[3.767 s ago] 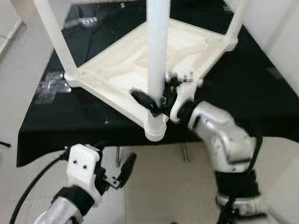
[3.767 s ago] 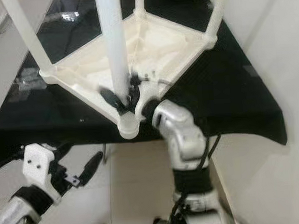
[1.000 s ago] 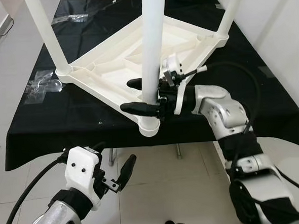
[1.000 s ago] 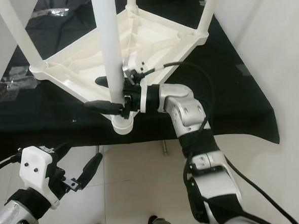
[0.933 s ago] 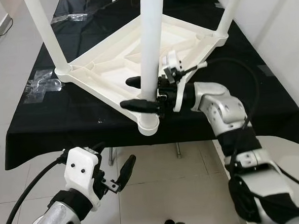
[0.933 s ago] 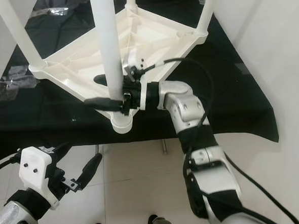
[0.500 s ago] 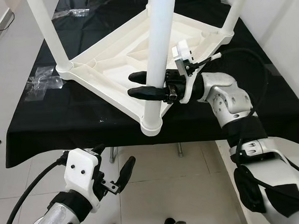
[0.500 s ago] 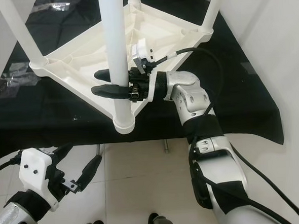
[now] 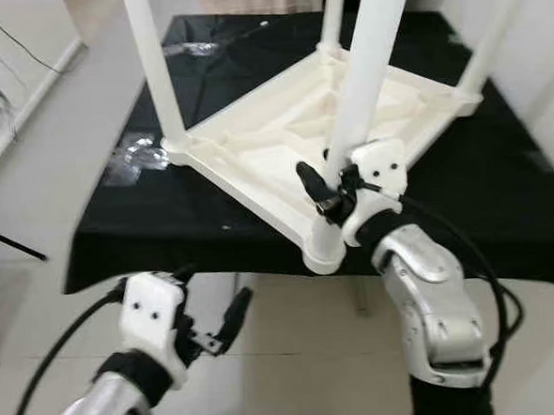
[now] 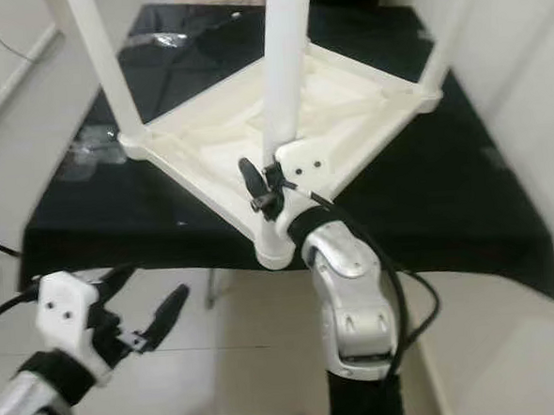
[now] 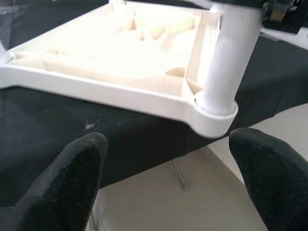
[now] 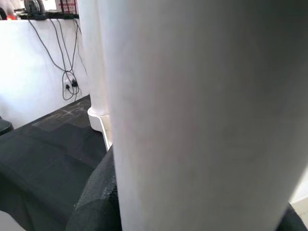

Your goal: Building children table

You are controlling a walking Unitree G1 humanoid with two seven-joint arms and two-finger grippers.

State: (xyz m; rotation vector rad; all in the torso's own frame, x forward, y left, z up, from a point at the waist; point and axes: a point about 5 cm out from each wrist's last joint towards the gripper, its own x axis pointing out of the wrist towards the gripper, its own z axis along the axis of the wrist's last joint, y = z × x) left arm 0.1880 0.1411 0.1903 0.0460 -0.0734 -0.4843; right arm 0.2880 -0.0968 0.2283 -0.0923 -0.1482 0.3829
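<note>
A black cloth point(image 9: 155, 215) carries the upturned table point(image 9: 282, 137). My right gripper point(image 9: 328, 193) clamps its near leg point(image 9: 367, 56); all four legs look seated. My left gripper point(image 9: 229, 316) hangs open below.

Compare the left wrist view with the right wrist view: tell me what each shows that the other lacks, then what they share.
Left wrist: the tabletop's ribbed underside, the near leg's socket, floor below, the left gripper's fingers apart.
Right wrist: the near leg up close, a second leg, wall cables.
Both: the near leg and the black cloth.
</note>
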